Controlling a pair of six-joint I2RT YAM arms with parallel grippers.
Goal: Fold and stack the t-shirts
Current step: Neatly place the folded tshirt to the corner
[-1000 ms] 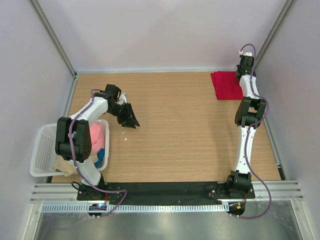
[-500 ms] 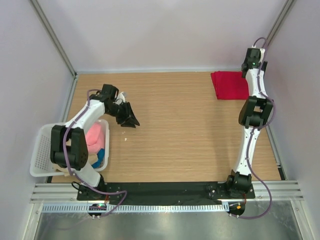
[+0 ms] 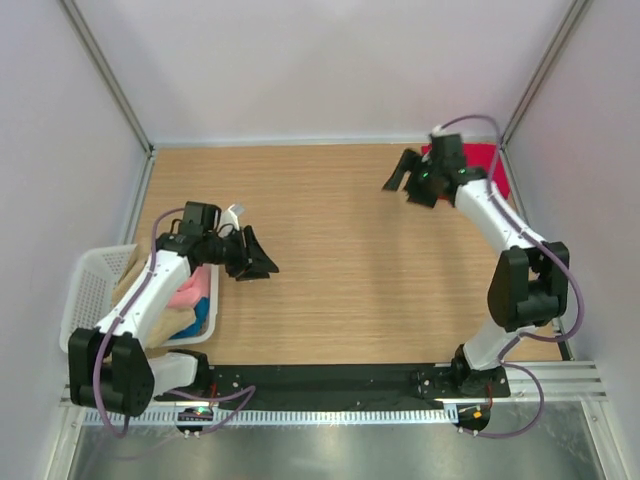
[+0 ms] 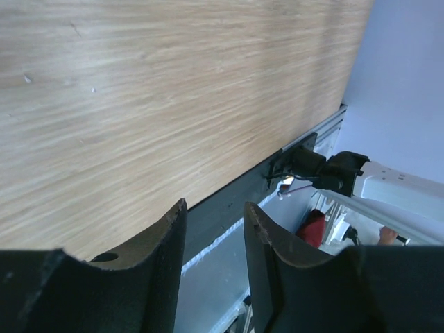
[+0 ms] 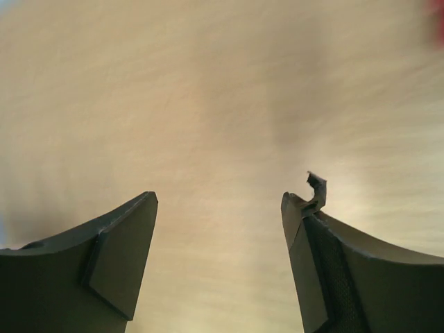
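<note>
A folded red t-shirt lies in the back right corner, its left part hidden behind my right arm. My right gripper hovers left of it over bare wood, open wide and empty. Pink, blue and beige t-shirts sit bundled in the white basket at the left. Just right of the basket, my left gripper points toward the table's middle. It is open, with a clear gap and nothing between its fingers.
The basket stands at the table's left edge, near the front. Grey walls close in the left, back and right sides. A black rail with both arm bases runs along the near edge.
My right arm swung from the back right corner leftward off the red t-shirt, and its jaws opened wide. My left arm drew back toward the basket, its jaws parting a little more.
</note>
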